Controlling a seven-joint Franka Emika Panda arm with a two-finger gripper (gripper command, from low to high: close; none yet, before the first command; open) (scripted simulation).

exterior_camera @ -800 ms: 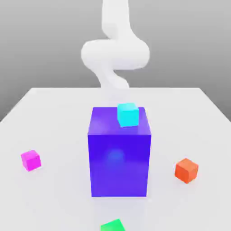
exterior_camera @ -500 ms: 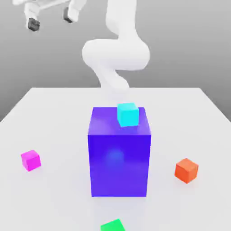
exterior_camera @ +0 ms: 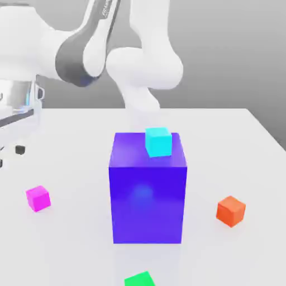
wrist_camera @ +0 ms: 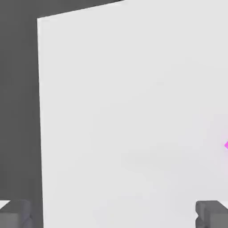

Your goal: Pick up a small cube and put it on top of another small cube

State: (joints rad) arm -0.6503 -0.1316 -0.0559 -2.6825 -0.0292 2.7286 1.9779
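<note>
Resting on matte white table (exterior_camera: 72, 246), small glossy magenta-pink cube (exterior_camera: 38, 198), big blue-violet block (exterior_camera: 147, 195) bearing cyan cube (exterior_camera: 158, 141), gripper (wrist_camera: 114, 213) dark pads spread wide.

Green cube (exterior_camera: 139, 279): cut by the exterior view's lower edge, upper part visible. Small cube (wrist_camera: 226, 145): a pink sliver at the hand view's border. Pincer (wrist_camera: 114, 213): fingertips (wrist_camera: 213, 213) clipped. Arm (exterior_camera: 72, 53): cropped at the exterior view's left.

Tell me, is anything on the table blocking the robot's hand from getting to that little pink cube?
Nothing visible does. The gripper hangs with open jaws above the exterior view's left edge of the table, and the small cube sits on bare surface just beyond it. The big blue block stands well off to the right.
</note>
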